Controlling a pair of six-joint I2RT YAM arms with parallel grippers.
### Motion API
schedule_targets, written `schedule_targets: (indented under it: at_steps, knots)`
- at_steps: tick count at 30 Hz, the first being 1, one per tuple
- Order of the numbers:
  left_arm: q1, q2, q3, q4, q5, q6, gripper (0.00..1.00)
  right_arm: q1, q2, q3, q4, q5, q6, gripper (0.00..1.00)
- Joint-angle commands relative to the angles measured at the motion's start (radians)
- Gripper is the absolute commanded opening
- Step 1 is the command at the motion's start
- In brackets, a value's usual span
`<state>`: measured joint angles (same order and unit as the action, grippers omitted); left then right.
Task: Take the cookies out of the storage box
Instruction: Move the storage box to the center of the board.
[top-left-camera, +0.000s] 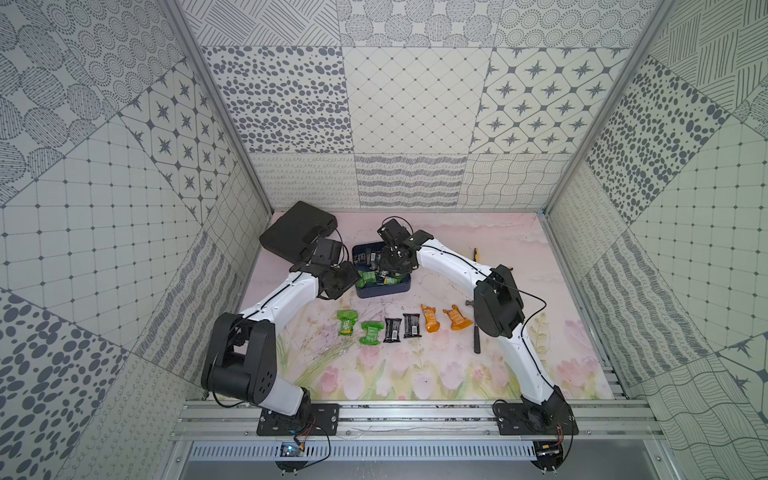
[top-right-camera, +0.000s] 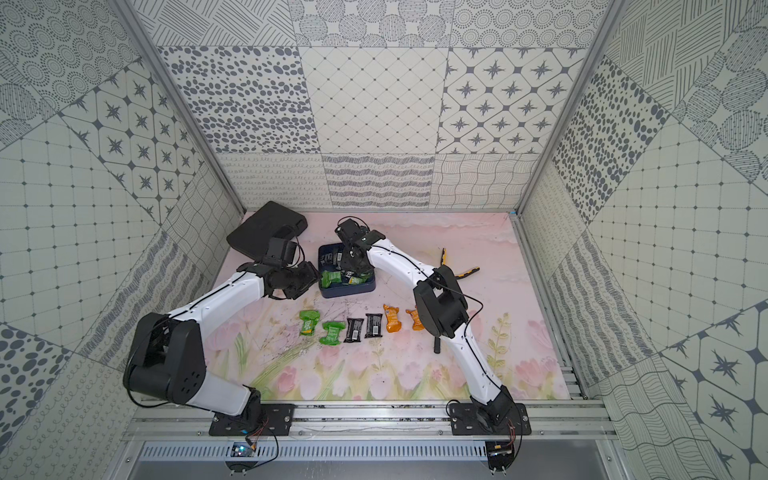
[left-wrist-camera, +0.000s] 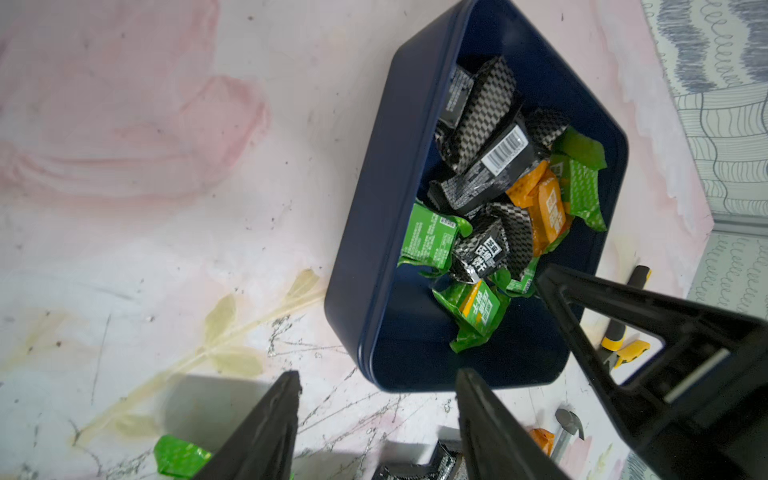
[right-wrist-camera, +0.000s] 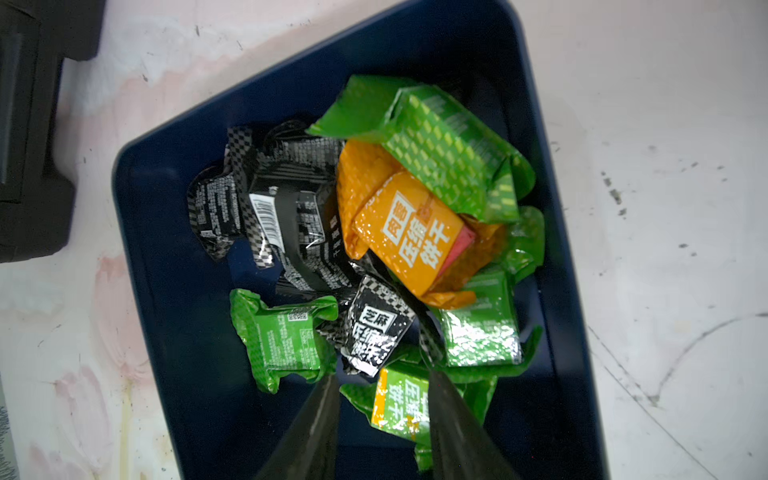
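We note the right gripper (right-wrist-camera: 382, 377) inside the navy storage box (right-wrist-camera: 166, 291), jaws apart astride a green packet (right-wrist-camera: 401, 405) amid the heaped cookies (right-wrist-camera: 407, 232), the left gripper (left-wrist-camera: 378, 373) spread empty just beside the box; overlapping crinkly wrappers may snag, dragging neighbours up or slipping free.

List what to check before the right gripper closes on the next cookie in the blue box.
1. Right gripper over the storage box: ok.
2. Its jaws open, astride a green cookie: ok.
3. That cookie free of neighbouring packets: cannot tell.
4. Left gripper open, empty, beside the box: ok.
5. Box emptied: not ok, a pile of cookies remains.
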<state>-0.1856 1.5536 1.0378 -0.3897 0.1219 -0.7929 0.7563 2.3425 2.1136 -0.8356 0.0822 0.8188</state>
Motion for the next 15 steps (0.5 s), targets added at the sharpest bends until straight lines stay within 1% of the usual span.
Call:
schedule_targets:
  at_steps: [1, 4, 6, 9, 11, 15]
  knots:
    - [0.004, 0.092, 0.100, 0.003, -0.029, 0.215, 0.63, 0.007, -0.016, 0.022, -0.016, 0.032, -0.016, 0.40]
    - [0.004, 0.167, 0.179, -0.031, -0.038, 0.279, 0.60, 0.007, -0.037, 0.014, -0.015, 0.020, -0.032, 0.40]
    - [0.002, 0.212, 0.222, -0.048, -0.051, 0.308, 0.57, 0.006, -0.053, 0.002, -0.007, 0.010, -0.039, 0.39]
    - [0.003, 0.270, 0.272, -0.052, -0.072, 0.342, 0.44, 0.009, -0.084, -0.029, 0.022, 0.001, -0.045, 0.39]
    - [0.002, 0.304, 0.307, -0.098, -0.082, 0.360, 0.40, 0.009, -0.104, -0.049, 0.034, 0.002, -0.047, 0.38]
    - [-0.003, 0.344, 0.346, -0.124, -0.112, 0.396, 0.31, 0.009, -0.143, -0.085, 0.053, 0.008, -0.051, 0.38]
